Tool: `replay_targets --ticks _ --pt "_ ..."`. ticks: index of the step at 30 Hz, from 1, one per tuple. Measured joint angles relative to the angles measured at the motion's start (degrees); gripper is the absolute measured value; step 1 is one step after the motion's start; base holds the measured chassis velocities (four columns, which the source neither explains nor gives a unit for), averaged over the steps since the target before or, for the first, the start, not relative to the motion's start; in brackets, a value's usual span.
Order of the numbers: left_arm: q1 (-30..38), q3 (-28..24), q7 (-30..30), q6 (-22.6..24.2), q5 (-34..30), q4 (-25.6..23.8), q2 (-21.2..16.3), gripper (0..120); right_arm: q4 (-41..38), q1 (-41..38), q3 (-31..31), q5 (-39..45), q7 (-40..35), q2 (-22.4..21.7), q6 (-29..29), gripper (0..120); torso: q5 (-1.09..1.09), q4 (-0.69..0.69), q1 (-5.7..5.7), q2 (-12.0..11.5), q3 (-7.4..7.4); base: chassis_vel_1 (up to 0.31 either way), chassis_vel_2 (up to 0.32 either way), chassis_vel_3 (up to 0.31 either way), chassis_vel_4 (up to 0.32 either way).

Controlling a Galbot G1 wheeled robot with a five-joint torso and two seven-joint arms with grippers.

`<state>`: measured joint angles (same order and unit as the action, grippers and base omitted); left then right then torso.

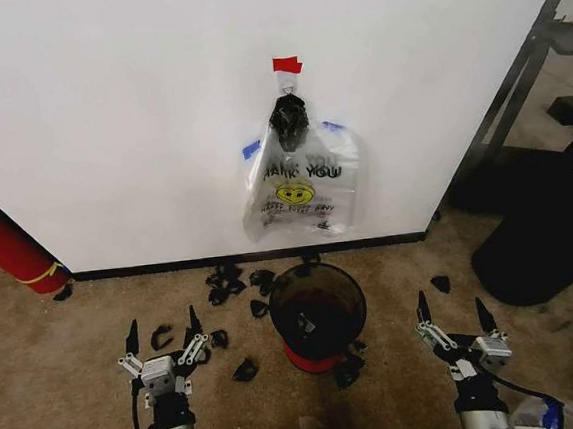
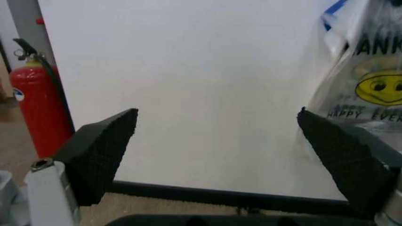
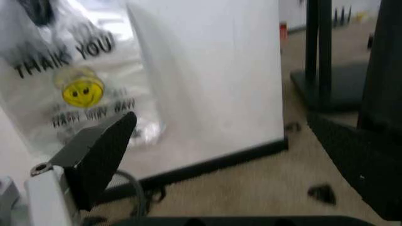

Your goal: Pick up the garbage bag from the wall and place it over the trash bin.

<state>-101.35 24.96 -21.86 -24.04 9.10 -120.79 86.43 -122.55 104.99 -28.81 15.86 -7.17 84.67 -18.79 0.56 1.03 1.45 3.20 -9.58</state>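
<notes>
The garbage bag (image 1: 299,188) hangs flat on the white wall (image 1: 107,110), clear with black "THANK YOU" print and a yellow smiley, under a black knot (image 1: 288,119) and a piece of red tape (image 1: 288,65). Below it on the carpet stands the trash bin (image 1: 317,312), dark inside with a red base. My left gripper (image 1: 162,336) is open, low and left of the bin. My right gripper (image 1: 454,317) is open on the bin's right. The left wrist view has the bag (image 2: 370,84) beyond my open left gripper (image 2: 220,155). In the right wrist view the bag (image 3: 82,89) lies past my open right gripper (image 3: 229,160).
A red fire extinguisher (image 1: 3,244) leans at the far left by the wall. A big black bulky object (image 1: 549,232) and a dark metal frame (image 1: 517,94) stand on the right. Small black scraps (image 1: 232,279) lie scattered on the carpet around the bin.
</notes>
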Motion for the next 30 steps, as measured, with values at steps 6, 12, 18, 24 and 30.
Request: replay_targets --ticks 6,12,18,24,30 --pt "0.0 -0.5 0.4 -1.5 0.4 -1.4 -0.4 100 1.7 -0.9 -1.6 -4.7 3.7 -0.1 -5.8 100 -0.01 0.00 0.00 0.0 0.00 0.000 0.000 0.000 0.000" --pt "-0.1 -0.4 0.4 -1.8 -1.2 -1.7 -1.0 100 1.9 -1.0 -2.9 -7.1 6.5 -0.2 -9.5 100 0.00 0.00 0.00 0.0 0.00 0.000 0.000 0.000 0.000" --pt "0.9 0.7 0.4 -1.2 -4.2 -1.5 -2.9 100 1.0 -6.3 0.3 2.0 8.6 -3.9 0.7 100 0.00 0.02 0.00 0.0 0.00 0.000 0.000 0.000 0.000" --pt "3.9 -0.8 0.7 1.7 -5.6 -1.3 -6.3 100 4.4 -21.3 1.5 18.5 17.2 -8.5 10.7 100 -0.01 0.01 0.00 0.0 -0.01 0.000 0.000 0.000 0.000" --pt "2.9 -1.1 1.7 1.3 -4.6 -1.1 -6.6 100 17.5 -39.5 6.8 27.4 23.6 -9.5 13.8 100 0.00 -0.03 0.01 0.0 -0.01 0.000 0.000 0.000 0.000"
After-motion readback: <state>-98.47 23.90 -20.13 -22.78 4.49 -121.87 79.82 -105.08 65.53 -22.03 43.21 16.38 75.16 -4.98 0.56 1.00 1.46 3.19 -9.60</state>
